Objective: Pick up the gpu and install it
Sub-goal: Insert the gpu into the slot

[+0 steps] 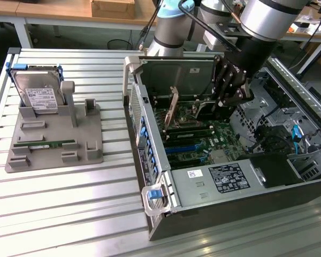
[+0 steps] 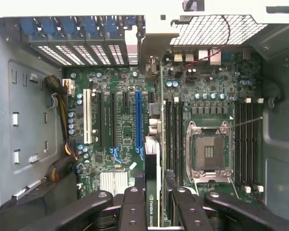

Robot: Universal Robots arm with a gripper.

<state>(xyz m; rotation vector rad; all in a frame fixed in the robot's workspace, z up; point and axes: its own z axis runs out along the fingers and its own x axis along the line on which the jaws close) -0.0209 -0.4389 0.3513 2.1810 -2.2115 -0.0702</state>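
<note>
claw [image 2: 154,193] clamped on gpu [image 2: 152,168], over motherboard [image 2: 127,126]

Reached steeply downward with the arm [image 1: 267,19], wrist bent over and the gripper [image 1: 228,97] aimed straight below it. Held the jaws drawn partway in, with the fingers [image 2: 134,207] to either side of the centreline, clamped on the gpu [image 2: 153,211] standing edge-on between them.
</note>
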